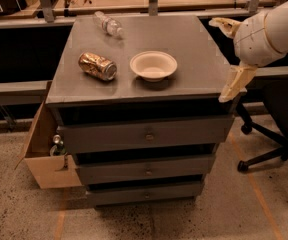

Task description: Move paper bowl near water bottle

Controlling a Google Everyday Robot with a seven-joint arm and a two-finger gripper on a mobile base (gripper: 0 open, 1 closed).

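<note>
Progress nil: paper bowl (153, 65) sits untouched mid-front on the drawer cabinet (194, 44) top, just beside the can (98, 66) and well apart from the water bottle (107, 24), which lies near the far left edge. Gripper (220, 59) hangs off the cabinet's right edge, fingers spread wide and empty, so approach, grasp and move are all left. Arm is cut off at the right; the bottle's cap end is hard to make out.

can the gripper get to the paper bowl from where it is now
Probably yes. The gripper hangs by the right edge of the cabinet top, apart from the paper bowl. Nothing stands between them; the can lies left of the bowl and the water bottle at the back left.
</note>
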